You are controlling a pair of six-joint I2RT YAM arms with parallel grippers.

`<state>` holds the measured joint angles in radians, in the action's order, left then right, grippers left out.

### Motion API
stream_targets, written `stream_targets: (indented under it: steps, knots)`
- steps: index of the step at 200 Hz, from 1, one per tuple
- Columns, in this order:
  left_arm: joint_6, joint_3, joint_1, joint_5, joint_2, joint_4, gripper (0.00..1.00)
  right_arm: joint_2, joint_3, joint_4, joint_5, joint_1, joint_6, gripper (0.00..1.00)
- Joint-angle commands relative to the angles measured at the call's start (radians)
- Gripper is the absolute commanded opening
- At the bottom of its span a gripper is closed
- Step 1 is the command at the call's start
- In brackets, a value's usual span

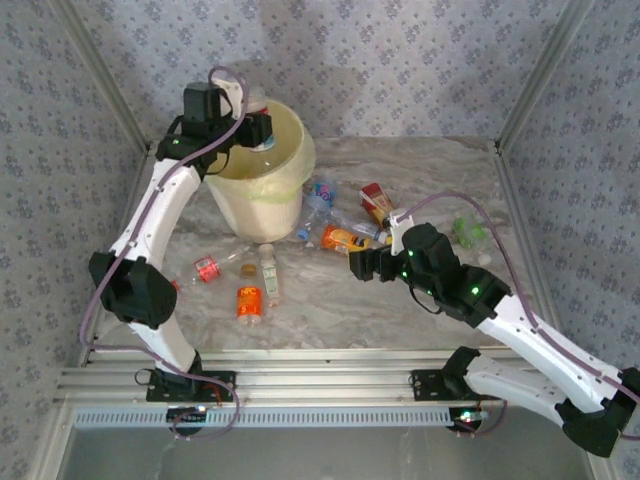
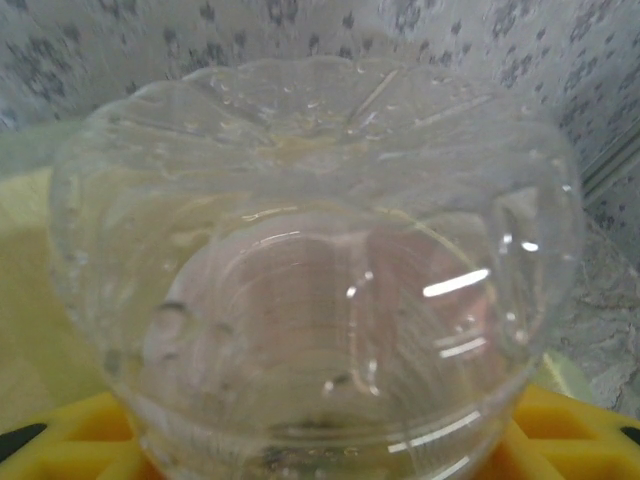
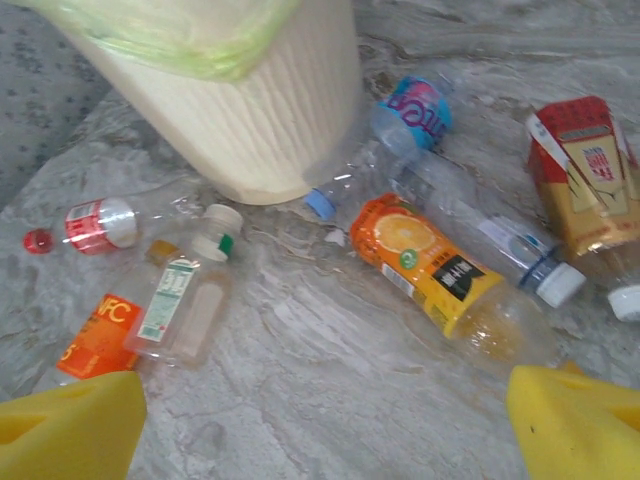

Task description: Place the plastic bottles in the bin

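1. Plastic bottles (image 1: 342,238) lie on their sides across the middle of the counter (image 1: 330,320), from just beside the bin (image 1: 262,195) out toward the right edge.
2. Your bin stands upright near the far left corner, with its pale yellow liner (image 3: 190,40) folded over the rim.
3. Your left end effector (image 1: 256,132) hangs over the bin's mouth. In its wrist view a clear bottle (image 2: 320,250) sits base-on to the camera between the yellow fingers (image 2: 60,445). You cannot tell whether they grip it or merely flank it.
4. Your right end effector (image 3: 320,440) hovers above the middle of the counter. Its yellow pads (image 3: 70,430) are wide apart with nothing between them.
5. Just ahead of it lies an orange-juice bottle (image 3: 440,285), and a white-capped bottle (image 3: 520,250) lies right alongside it.
6. A blue-labelled bottle (image 3: 415,110) points its blue cap (image 3: 320,203) at the foot of the bin, just beside it.
7. A red-and-gold bottle (image 3: 585,180) lies nearer the right edge.
8. Toward the left edge you have three more. A red-labelled bottle (image 3: 100,222) with a red cap lies near the bin. A green-and-white-labelled bottle (image 3: 185,300) and an orange-labelled bottle (image 3: 100,335) lie side by side.
9. A green bottle (image 1: 465,232) lies near the right edge, apart from the others.
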<state>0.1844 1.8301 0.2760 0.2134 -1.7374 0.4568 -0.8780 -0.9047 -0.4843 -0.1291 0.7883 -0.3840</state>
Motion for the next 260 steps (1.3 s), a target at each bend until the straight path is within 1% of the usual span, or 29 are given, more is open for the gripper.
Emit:
stream_targets:
  steps: [1,29,38,45,55,71,79,100,145,173,192,214,260]
  knots:
    - [0.016,0.006,0.021,0.032,-0.003,-0.048,0.58,-0.014,0.028,-0.041,-0.029,-0.037,-0.046,0.94]
    - [0.032,-0.025,0.026,0.042,-0.010,-0.039,0.62,-0.039,0.059,-0.039,0.019,-0.100,-0.070,0.91]
    - [0.035,-0.035,0.025,0.044,-0.007,-0.038,0.64,-0.049,0.065,-0.035,0.057,-0.125,-0.064,0.88]
    - [0.038,-0.039,0.025,0.045,-0.002,-0.036,0.67,-0.061,0.067,-0.026,0.121,-0.141,-0.051,0.87]
    - [0.038,-0.038,0.025,0.046,0.006,-0.032,0.72,-0.080,0.067,-0.002,0.156,-0.150,-0.023,0.86]
    - [0.038,-0.019,0.025,0.050,0.020,-0.011,0.82,-0.130,0.056,0.010,0.206,-0.125,0.002,0.85]
    - [0.036,-0.006,0.024,0.052,0.029,0.001,0.88,-0.151,0.052,0.017,0.188,-0.096,0.006,0.85]
    - [0.034,0.014,0.025,0.047,0.068,0.027,0.99,-0.204,0.049,0.061,0.125,-0.032,-0.028,0.85]
    - [0.009,-0.025,0.025,0.052,0.194,0.043,1.00,-0.311,0.080,0.246,0.067,0.089,-0.167,0.86]
    - [0.013,-0.106,0.025,0.078,0.305,0.076,1.00,-0.412,0.052,0.305,0.040,0.164,-0.219,0.89]
    - [0.043,-0.218,0.025,0.081,0.413,0.079,1.00,-0.484,0.019,0.323,0.003,0.212,-0.238,0.90]
    - [0.116,-0.372,0.025,0.080,0.554,0.091,1.00,-0.572,-0.026,0.340,-0.015,0.246,-0.295,0.91]
    - [0.226,-0.706,0.025,0.109,0.821,0.104,1.00,-0.756,-0.136,0.369,-0.008,0.289,-0.321,0.91]
